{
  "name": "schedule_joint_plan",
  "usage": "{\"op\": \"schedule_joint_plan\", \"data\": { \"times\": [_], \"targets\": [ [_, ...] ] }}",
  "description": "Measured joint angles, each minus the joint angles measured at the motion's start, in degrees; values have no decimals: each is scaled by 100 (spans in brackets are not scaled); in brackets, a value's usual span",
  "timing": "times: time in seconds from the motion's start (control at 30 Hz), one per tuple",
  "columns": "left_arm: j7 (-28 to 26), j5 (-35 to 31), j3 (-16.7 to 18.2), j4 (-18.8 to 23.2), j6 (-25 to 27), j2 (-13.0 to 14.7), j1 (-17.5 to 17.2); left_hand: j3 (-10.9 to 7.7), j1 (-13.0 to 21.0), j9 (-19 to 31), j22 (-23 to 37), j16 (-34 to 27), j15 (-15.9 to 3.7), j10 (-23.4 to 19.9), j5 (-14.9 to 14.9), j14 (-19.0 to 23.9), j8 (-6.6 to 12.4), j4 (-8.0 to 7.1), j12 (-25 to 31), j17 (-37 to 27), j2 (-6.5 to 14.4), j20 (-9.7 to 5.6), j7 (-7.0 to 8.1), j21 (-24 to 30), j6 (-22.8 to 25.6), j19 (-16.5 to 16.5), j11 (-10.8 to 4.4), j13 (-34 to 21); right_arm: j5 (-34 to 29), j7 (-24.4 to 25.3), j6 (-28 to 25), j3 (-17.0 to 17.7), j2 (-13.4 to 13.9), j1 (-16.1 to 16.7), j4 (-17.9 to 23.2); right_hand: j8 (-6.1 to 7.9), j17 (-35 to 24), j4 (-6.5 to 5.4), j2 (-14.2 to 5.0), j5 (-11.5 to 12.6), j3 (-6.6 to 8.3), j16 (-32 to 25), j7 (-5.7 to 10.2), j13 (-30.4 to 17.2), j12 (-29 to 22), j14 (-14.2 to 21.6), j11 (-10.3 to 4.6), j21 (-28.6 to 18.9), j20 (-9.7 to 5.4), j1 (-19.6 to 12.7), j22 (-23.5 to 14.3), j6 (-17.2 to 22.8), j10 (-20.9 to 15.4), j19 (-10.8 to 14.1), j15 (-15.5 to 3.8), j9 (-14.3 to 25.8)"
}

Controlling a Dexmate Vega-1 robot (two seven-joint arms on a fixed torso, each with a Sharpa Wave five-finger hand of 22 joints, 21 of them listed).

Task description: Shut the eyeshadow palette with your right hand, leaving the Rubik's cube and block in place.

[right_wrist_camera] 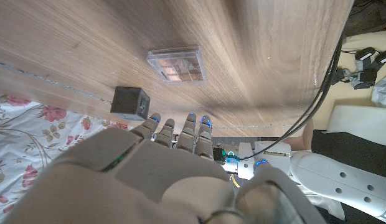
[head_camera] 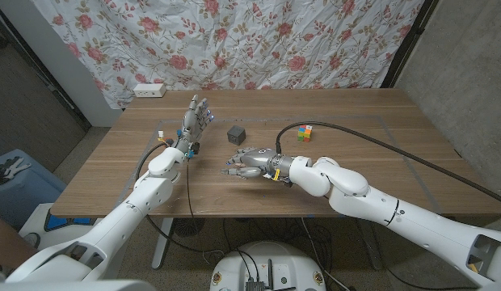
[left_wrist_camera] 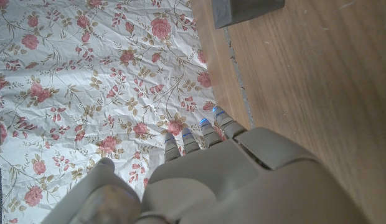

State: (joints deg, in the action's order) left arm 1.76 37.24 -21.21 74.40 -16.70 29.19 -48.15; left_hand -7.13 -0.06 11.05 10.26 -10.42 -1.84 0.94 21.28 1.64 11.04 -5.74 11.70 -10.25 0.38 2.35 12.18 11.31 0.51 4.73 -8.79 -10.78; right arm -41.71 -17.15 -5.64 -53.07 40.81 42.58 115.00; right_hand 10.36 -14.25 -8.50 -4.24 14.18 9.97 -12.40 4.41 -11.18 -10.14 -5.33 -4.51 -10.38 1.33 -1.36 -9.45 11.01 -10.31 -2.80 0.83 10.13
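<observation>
The eyeshadow palette (right_wrist_camera: 176,64) lies flat on the wooden table (head_camera: 372,174), its clear lid down over the brown pans. My right hand (head_camera: 250,162) hovers low near the table's middle, fingers stretched out and apart, holding nothing; in the right wrist view its fingertips (right_wrist_camera: 190,127) are clear of the palette. A dark grey block (head_camera: 237,132) (right_wrist_camera: 131,102) (left_wrist_camera: 243,9) stands just behind that hand. The Rubik's cube (head_camera: 304,132) sits further to the right. My left hand (head_camera: 194,117) (left_wrist_camera: 243,180) is raised at the left, fingers up and apart, empty.
A black cable (head_camera: 380,141) runs across the table's right half from my right wrist towards the right edge. A white power strip (head_camera: 149,90) lies at the back left corner. A floral cloth (head_camera: 258,40) hangs behind the table. A blue bin (head_camera: 20,174) stands on the floor at the left.
</observation>
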Motion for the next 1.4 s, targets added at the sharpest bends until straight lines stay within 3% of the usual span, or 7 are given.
{"op": "schedule_joint_plan", "data": {
  "times": [0.4, 0.53, 1.4],
  "targets": [
    [0, 0, 0, 2, 0, 1, 0, 0, 0, 0, 0, 0, 0, 0, 0, 0, 0, 0, 0, 0, 0, 0, 0, 0, 0, 0, 0, 0, -268, 410, 476, 91, -114, 129, -425, 0, -27, -37, -30, 0, 26, 0, -31, 26, 0, -21, -31, 0, -2, 30, 0, -31, 30, 0, -21, 0],
    [0, 0, -1, 2, 0, 1, 0, 0, 0, 0, 0, 0, 0, 0, 0, 0, 0, 0, 0, 0, 0, 0, 0, 0, 0, 0, 0, 0, -345, 549, 598, 103, -143, 147, -508, 0, -27, -36, -30, -22, 26, 0, -31, 26, 0, -20, -65, 0, -64, 30, 0, -31, 58, -19, -22, 0],
    [-1, 0, 0, 1, 0, 0, 2, 0, 0, 0, 0, 0, 0, 0, 0, 0, 0, 0, 0, 0, 0, 0, 0, 0, 0, 0, 0, 0, -529, 1094, 983, 144, -252, 241, -1126, 26, -54, -76, 15, -22, 18, -28, -9, 25, -25, 23, -83, -23, -84, 75, 0, -7, 38, 3, -64, 1]
  ]
}}
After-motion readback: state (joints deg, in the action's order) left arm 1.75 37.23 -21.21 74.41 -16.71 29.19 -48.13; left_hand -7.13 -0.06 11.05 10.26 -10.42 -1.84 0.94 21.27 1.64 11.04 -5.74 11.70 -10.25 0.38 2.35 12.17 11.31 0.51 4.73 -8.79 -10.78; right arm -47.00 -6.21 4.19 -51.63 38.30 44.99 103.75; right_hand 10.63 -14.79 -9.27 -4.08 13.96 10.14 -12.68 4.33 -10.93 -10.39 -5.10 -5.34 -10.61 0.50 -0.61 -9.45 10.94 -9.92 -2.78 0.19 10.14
